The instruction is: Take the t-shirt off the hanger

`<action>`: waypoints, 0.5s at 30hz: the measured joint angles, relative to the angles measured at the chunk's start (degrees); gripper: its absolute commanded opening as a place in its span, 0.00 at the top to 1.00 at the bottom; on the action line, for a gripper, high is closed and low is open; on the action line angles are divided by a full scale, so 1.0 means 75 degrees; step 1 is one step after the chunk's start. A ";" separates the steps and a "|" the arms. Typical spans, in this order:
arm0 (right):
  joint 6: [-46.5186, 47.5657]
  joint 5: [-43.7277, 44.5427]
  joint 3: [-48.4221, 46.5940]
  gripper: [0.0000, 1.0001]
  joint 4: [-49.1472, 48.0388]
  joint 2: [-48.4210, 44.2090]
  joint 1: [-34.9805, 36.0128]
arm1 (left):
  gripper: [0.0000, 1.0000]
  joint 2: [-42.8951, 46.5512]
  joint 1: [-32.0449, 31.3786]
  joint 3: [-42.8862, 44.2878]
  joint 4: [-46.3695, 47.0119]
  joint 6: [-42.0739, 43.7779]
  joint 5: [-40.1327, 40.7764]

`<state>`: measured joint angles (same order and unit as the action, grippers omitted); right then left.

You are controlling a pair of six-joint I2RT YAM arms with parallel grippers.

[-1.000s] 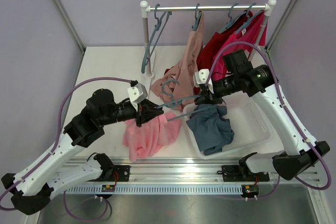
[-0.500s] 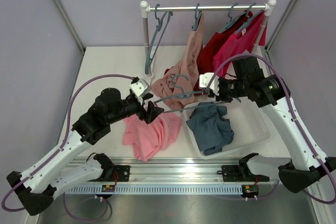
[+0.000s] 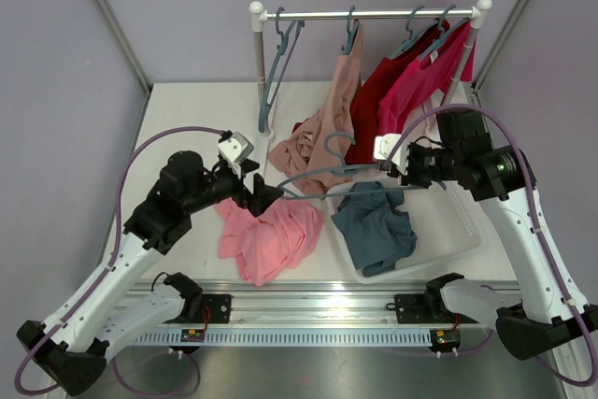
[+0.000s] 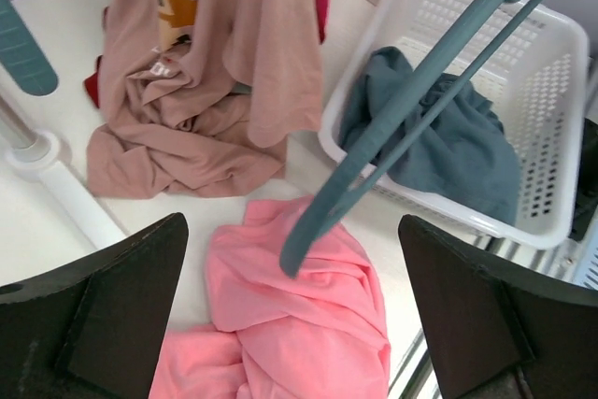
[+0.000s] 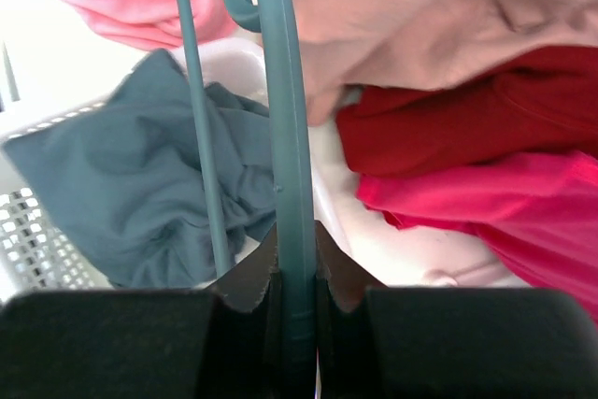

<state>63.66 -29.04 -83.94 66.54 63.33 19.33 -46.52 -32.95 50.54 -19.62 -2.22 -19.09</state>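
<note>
The pink t-shirt point(image 3: 269, 235) is off the hanger point(image 3: 322, 171) and lies crumpled on the desk point(image 3: 187, 119), close to the near edge and about midway along it, just left of the white basket point(image 3: 460, 223). The bare teal hanger is held off the desk, running roughly level between the two arms above the gap between the shirt and the basket. The right jaws are clamped on one end of it; in the right wrist view the hanger's thick bar runs straight down into the slot between the dark fingers point(image 5: 112, 343), with its thin bar beside it. The left jaws stand wide apart and hold nothing. They hang just over the far edge of the pink t-shirt, and in the left wrist view the two fingers point(image 4: 93, 315) sit at either side of the frame with the hanger's free end between them, touching neither. The basket sits toward the right near corner of the desk and holds a rumpled blue-grey garment point(image 3: 376, 226). Along the far edge stands a clothes rail point(image 3: 369, 15) with an empty teal hanger point(image 3: 277, 63) at its left end, a beige shirt point(image 3: 322, 133) drooping from it onto the desk, and a red shirt point(image 3: 374, 91) and a magenta shirt point(image 3: 422, 81) at its right end.
</note>
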 measured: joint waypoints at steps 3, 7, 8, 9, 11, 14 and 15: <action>0.0146 -0.0501 0.0061 1.00 0.0248 0.0073 0.0000 | 0.01 -0.0050 0.0023 0.0009 0.0009 -0.0020 -0.0679; 0.0262 -0.1294 0.0096 1.00 0.0533 0.0312 0.0000 | 0.03 -0.0332 0.0041 0.0061 0.0181 -0.0131 -0.1897; 0.0277 -0.1495 0.0096 1.00 0.0560 0.0399 0.0000 | 0.05 -0.0443 0.0038 0.0073 0.0251 -0.0169 -0.2192; 0.0280 -0.1641 0.0096 1.00 0.0571 0.0469 0.0000 | 0.07 -0.0562 0.0041 0.0076 0.0323 -0.0227 -0.2480; 0.0274 -0.1964 0.0096 1.00 0.0609 0.0644 0.0017 | 0.17 -0.0796 0.0038 0.0085 0.0463 -0.0364 -0.2999; 0.0192 -0.2326 0.0096 1.00 0.0600 0.0833 0.0058 | 0.30 -0.1075 0.0038 0.0114 0.0589 -0.0580 -0.3491; 0.0134 -0.2387 0.0096 1.00 0.0568 0.0880 0.0085 | 0.39 -0.1148 0.0038 0.0119 0.0638 -0.0650 -0.3631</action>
<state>64.66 -46.94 -83.22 70.81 69.93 19.97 -55.13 -32.67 51.44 -14.83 -7.09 -46.33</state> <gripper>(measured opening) 0.171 0.729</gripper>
